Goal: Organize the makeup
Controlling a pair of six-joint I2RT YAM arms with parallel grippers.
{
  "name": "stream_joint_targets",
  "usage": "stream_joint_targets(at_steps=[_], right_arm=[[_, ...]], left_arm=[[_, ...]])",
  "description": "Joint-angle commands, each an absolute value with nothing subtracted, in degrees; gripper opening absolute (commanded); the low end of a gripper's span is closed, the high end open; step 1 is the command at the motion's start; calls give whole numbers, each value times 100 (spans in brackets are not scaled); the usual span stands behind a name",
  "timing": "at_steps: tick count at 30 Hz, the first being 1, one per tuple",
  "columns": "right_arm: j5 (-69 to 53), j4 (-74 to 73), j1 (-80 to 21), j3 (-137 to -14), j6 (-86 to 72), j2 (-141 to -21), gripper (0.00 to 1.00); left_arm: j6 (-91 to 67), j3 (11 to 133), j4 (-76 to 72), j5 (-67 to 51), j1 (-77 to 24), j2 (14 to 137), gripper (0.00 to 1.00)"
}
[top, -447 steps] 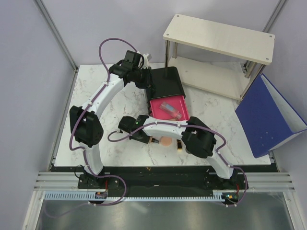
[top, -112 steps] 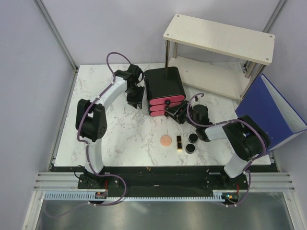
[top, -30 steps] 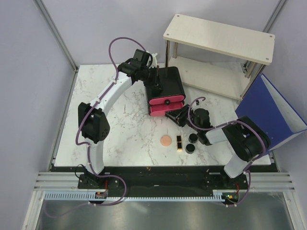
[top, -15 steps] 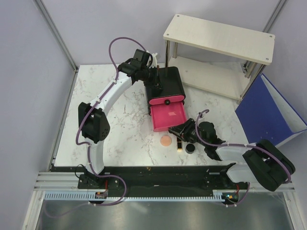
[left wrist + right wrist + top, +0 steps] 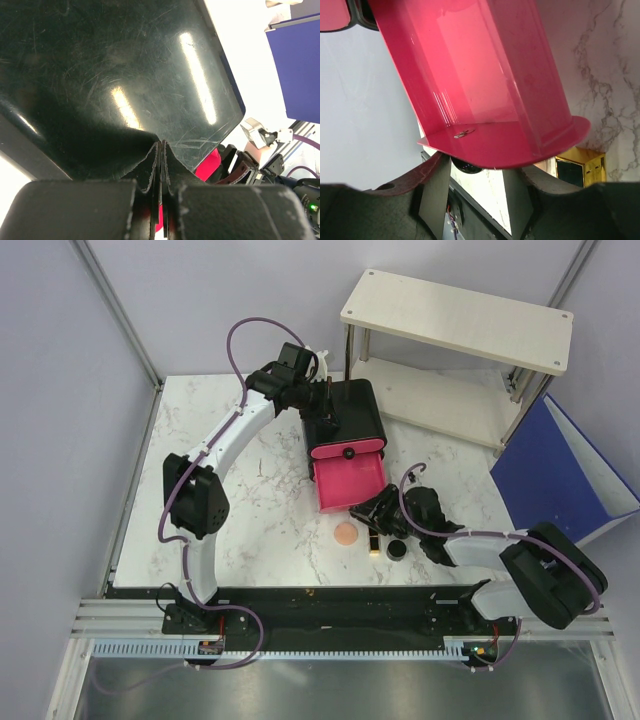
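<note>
Right wrist cam: right hand (image 5: 477, 170) sits apart at the pink drawer (image 5: 485, 85) front lip; left hand (image 5: 161, 150) pressed together against the black box (image 5: 110, 65).

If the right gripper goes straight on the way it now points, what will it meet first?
Probably the front of the pulled-out pink drawer, directly ahead of the right gripper; exact depth is unclear.

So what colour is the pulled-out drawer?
The drawer is hot pink, clearest in the right wrist view.
</note>
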State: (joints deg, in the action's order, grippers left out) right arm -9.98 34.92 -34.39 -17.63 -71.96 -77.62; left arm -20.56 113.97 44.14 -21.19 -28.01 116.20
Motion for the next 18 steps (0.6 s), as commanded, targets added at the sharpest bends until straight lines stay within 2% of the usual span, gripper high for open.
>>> stream_joint_targets(at_steps=[1,5,11,18], right_arm=[[-966,3181,-3437,-2188,-6847,-7989,52],[-1142,3138,-3445,-2285,-6733,-8104,54],[-1099,1674,-3454,-2610,-5942,-7577,60],[-862,27,-3454,-2909,-5151,-6470,75]], left_arm=[[-1986,11136,5010,-1828,-2830,11874,2],[-1969,11145,5036,-1828,-2830,11883,2],[-1960,11118,5036,-1819,-2830,11883,2],[-1951,11101,5036,-1819,-2830,11900,2]])
